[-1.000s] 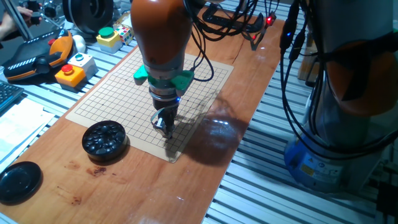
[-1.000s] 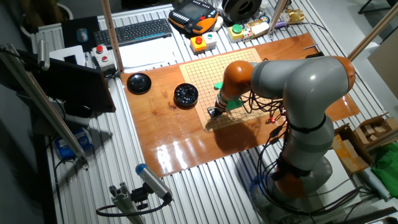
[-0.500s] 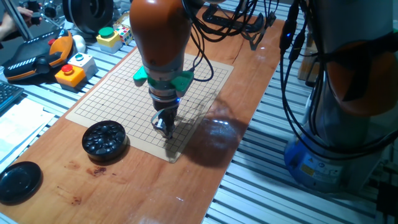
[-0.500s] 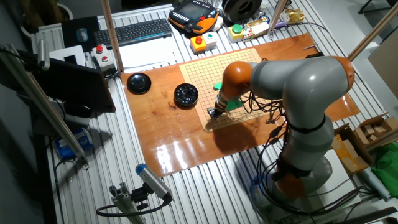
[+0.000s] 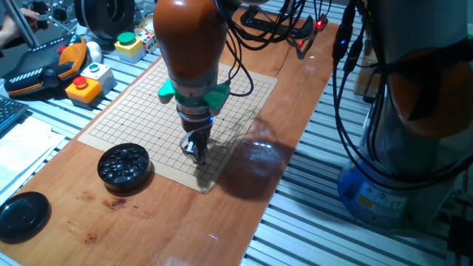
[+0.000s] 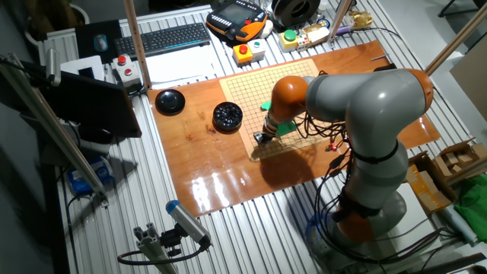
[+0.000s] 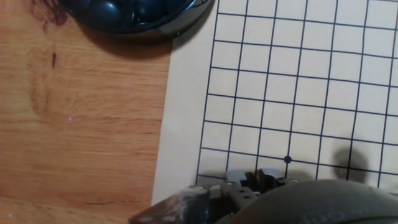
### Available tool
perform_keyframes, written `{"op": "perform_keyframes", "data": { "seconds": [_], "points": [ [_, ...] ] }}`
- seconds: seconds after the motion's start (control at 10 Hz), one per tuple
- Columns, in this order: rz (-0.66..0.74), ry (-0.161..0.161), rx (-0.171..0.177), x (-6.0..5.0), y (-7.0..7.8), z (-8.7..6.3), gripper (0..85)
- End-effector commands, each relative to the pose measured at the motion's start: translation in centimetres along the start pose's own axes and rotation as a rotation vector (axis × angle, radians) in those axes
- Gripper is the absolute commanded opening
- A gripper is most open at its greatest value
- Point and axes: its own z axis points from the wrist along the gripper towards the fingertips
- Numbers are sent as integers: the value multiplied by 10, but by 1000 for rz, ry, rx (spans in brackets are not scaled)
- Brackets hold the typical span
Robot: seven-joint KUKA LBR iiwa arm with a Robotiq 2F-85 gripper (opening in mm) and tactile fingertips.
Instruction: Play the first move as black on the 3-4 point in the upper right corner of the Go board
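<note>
The Go board (image 5: 140, 103) lies on the wooden table and also shows in the other fixed view (image 6: 262, 84) and the hand view (image 7: 280, 93). My gripper (image 5: 196, 155) stands upright, very low over the board near its near corner (image 5: 206, 188), a few lines in from both edges. Its fingertips are close together on a small dark thing that looks like the black stone. In the hand view the gripper (image 7: 249, 183) covers the crossings just below a star point (image 7: 287, 159); the stone itself and the exact crossing under it are hidden.
The black bowl of stones (image 5: 124, 164) sits off the board's near left edge, and shows in the other fixed view (image 6: 227, 115) and the hand view (image 7: 137, 12). The black lid (image 5: 22, 214) lies further left. Button boxes (image 5: 89, 81) stand beyond the board.
</note>
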Motion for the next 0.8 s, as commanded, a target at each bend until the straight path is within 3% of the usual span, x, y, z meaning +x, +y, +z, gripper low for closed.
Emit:
{"op": "perform_keyframes", "data": {
  "seconds": [0.0,0.7],
  "points": [
    [2,1,1,0,0,0,253],
    [16,-14,-6,0,-1,2,283]
  ]
}}
